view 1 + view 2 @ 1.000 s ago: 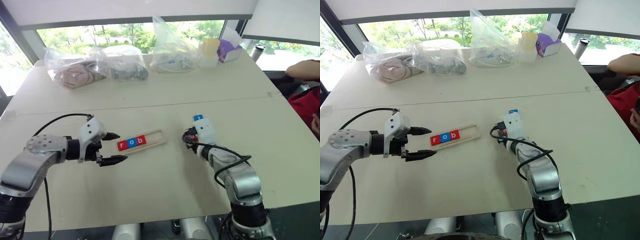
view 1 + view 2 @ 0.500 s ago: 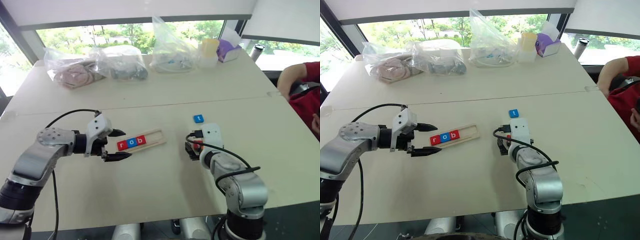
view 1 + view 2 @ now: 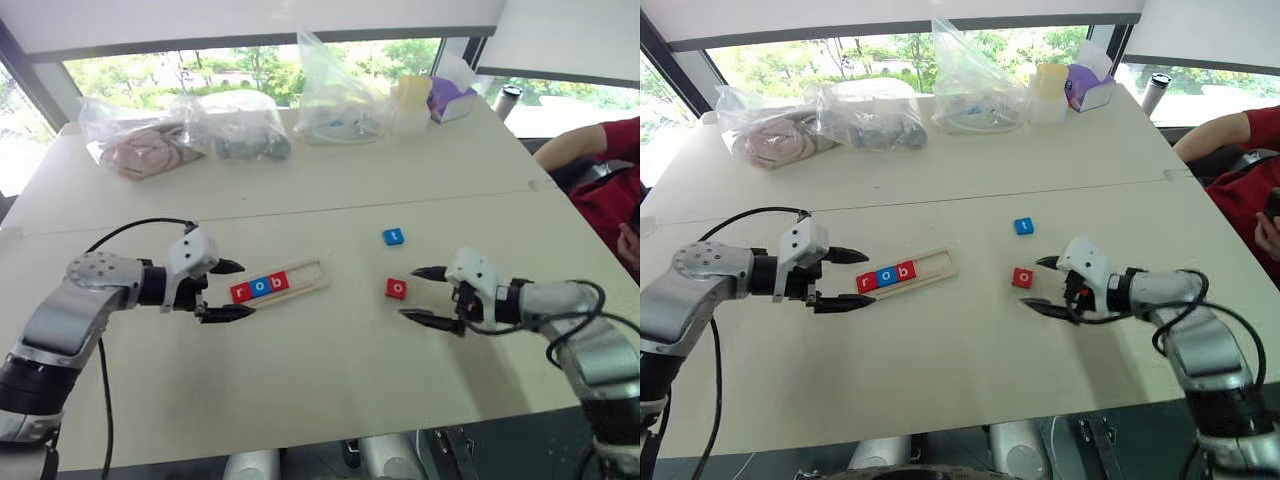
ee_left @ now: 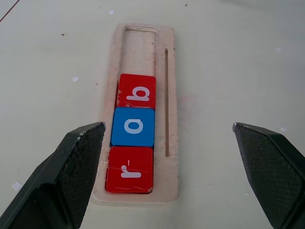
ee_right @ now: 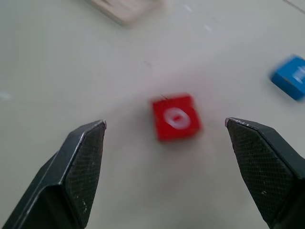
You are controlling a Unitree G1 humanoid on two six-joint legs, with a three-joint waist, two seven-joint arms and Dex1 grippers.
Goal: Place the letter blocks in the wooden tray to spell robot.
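Left gripper (image 3: 222, 290): fingers wide apart, holding nothing, pointing along the table (image 3: 300, 400) toward the near end of the wooden tray (image 3: 281, 283). The tray's end lies just ahead of the fingertips, between their lines, not touched.

Tray contents, nearest the left gripper outward: red "r" block (image 4: 129, 169), blue "o" block (image 4: 133, 127), red "b" block (image 4: 137, 91), edge to edge. The far part of the tray (image 4: 139, 45) is bare wood.

Right gripper (image 3: 430, 297): fingers spread apart, empty, low over the table and pointing toward the tray. Directly ahead of it, between the lines of its two fingers and apart from both, a red "o" block (image 3: 396, 288) lies flat on the table. Farther out and off to one side of that finger line lies a blue "t" block (image 3: 394, 236), flat, well apart from the red one.

Beyond both grippers, along the far edge of the table: clear plastic bags (image 3: 190, 130) with contents, a yellowish cup (image 3: 412, 97) and a purple box (image 3: 447, 95). A person's red sleeve (image 3: 610, 175) shows at the table's right side.
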